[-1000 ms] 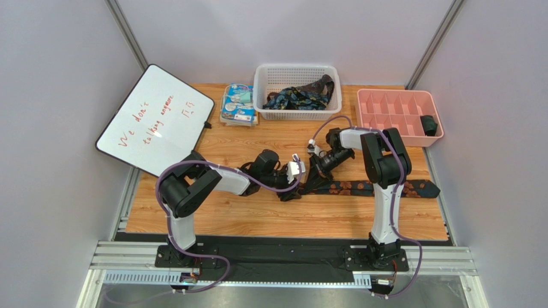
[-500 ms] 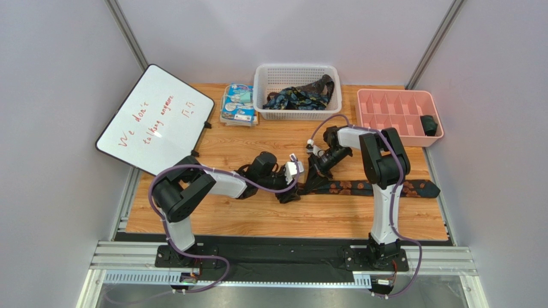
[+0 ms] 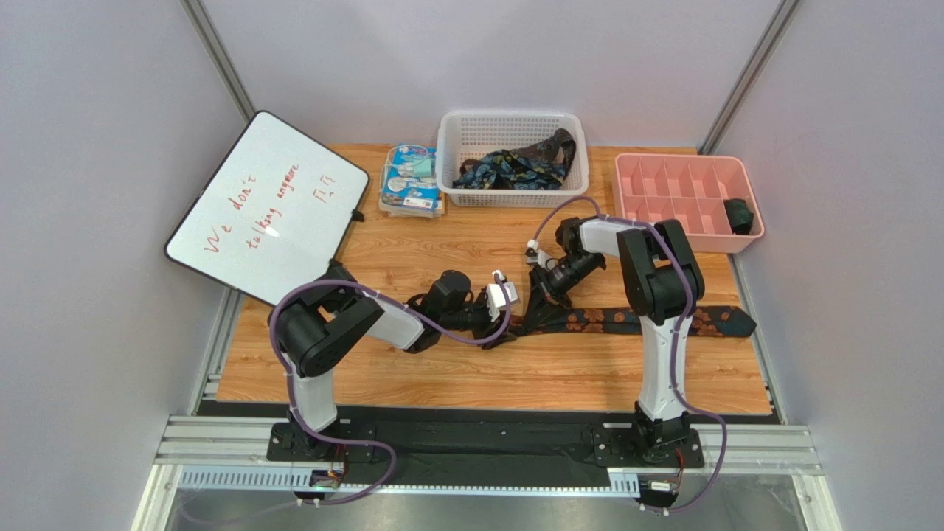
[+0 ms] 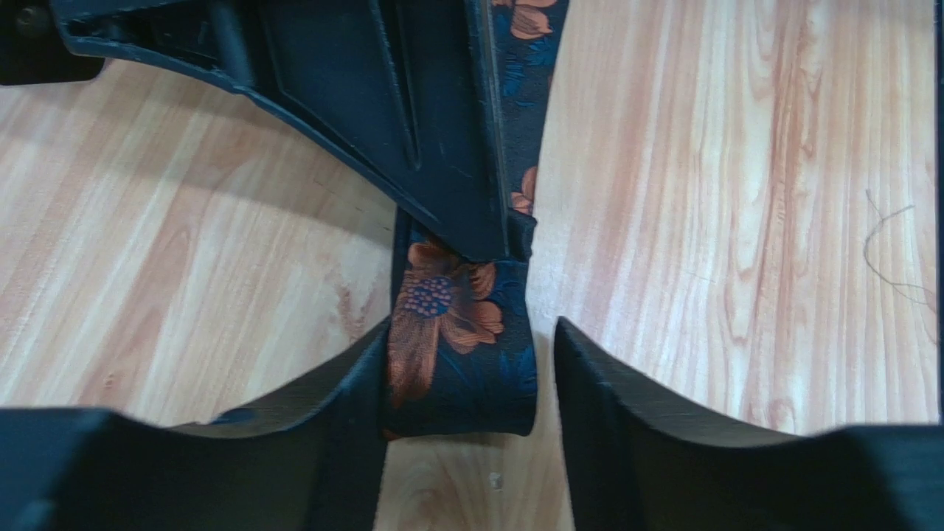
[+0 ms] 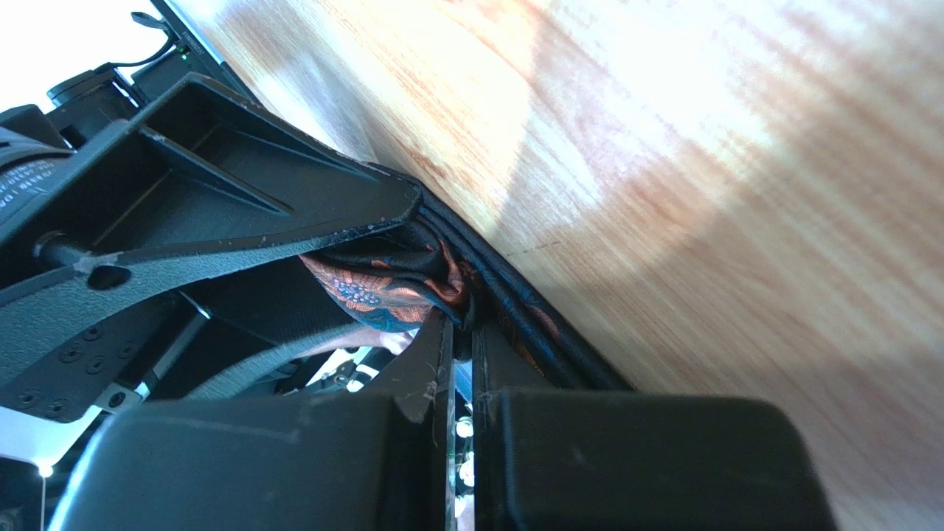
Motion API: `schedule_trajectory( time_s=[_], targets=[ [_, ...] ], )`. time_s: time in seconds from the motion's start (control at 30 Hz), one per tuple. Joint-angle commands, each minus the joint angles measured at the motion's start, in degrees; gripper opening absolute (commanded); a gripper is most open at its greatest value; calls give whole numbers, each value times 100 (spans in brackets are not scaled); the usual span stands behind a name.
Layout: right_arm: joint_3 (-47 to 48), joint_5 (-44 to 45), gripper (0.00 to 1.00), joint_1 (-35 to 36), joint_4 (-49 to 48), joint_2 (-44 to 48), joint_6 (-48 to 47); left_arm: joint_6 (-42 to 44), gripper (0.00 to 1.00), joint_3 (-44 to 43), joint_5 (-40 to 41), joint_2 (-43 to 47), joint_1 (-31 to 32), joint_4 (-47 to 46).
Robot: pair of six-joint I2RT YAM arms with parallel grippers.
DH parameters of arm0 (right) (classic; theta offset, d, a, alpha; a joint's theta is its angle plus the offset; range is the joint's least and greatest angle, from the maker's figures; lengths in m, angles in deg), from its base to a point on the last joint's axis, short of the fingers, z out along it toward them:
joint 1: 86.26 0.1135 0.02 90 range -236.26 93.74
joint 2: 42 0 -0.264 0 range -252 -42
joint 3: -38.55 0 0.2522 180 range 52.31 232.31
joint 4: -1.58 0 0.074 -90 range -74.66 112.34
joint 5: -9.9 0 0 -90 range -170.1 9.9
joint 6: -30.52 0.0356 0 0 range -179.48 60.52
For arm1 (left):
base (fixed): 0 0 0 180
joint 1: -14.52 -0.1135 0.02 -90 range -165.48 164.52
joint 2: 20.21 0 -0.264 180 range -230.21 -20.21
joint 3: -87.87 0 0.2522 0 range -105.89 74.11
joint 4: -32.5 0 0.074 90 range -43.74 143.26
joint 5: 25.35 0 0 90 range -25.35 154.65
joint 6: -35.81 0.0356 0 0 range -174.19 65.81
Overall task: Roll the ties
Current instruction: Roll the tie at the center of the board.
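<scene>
While the right fingers [image 5: 621, 465] pinch the tie [image 4: 460, 332], its folded end lies between the spread left fingers [image 4: 321, 454].

On the light wooden table [image 3: 443, 376]
Top centre, white plastic basket [image 3: 510, 199] holding dark floral ties [image 3: 510, 168]; blue-white printed packet [image 3: 409, 177] left, pink divided tray [image 3: 665, 205] right; another tie [image 3: 598, 323] stretched centre-right.

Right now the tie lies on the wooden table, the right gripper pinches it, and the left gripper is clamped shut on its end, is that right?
No: the left gripper is open, fingers either side of the tie end, per the left wrist view. The rest holds.
</scene>
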State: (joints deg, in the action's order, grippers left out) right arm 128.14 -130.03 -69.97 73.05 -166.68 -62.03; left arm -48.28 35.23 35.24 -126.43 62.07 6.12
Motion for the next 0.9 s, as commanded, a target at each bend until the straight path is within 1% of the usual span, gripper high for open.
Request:
schedule_trajectory(
  time_s=[0.0,0.03,0.1,0.13,0.17,0.2,0.23,0.27,0.3,0.33,0.37,0.4,0.43,0.5,0.57,0.63,0.67,0.77,0.87],
  targets=[
    [-332,1416,0,164,-428,-882,404,147,52,-50,-135,-128,44,-12],
    [-341,1373,0,164,-428,-865,395,217,45,-102,-109,-67,53,119],
    [-350,1179,0,172,-445,-786,378,549,38,-304,13,162,79,1013],
    [-350,1092,0,172,-463,-751,369,699,34,-627,58,215,96,1469],
    [-341,830,0,172,-463,-707,351,796,32,-787,110,328,97,2283],
    [-332,758,0,172,-463,-593,351,1076,31,-954,206,373,114,2718],
    [-306,679,0,172,-463,-505,325,1174,28,-1269,277,443,175,3114],
    [-297,530,0,164,-463,-426,308,1280,27,-1411,382,452,210,3814],
    [-271,528,0,155,-445,-225,281,1420,26,-1587,583,426,272,4256],
    [-245,528,5,120,-384,-136,272,1535,25,-1919,716,348,316,4599],
    [-157,459,8,76,-323,-66,281,1588,24,-2061,813,303,395,5160],
    [-104,397,12,15,-253,57,81,1649,24,-2176,988,242,439,5400],
    [-78,353,23,-134,-147,110,70,1702,25,-2369,1103,111,474,5603],
    [28,90,31,-310,11,198,-44,1799,25,-2537,1358,-48,615,6095],
    [37,-182,33,-574,240,295,-211,1817,26,-2809,1473,-311,668,6499],
    [-51,-376,36,-706,284,409,-255,1808,27,-2976,1517,-478,703,6676],
    [-95,-586,36,-715,293,453,-273,1791,27,-2994,1508,-514,712,6747],
    [-288,-1025,42,-663,135,612,-124,1773,28,-3082,1491,-611,747,6861],
    [-376,-1264,44,-505,38,621,-88,1782,29,-3179,1499,-672,756,6932]
  ],
)
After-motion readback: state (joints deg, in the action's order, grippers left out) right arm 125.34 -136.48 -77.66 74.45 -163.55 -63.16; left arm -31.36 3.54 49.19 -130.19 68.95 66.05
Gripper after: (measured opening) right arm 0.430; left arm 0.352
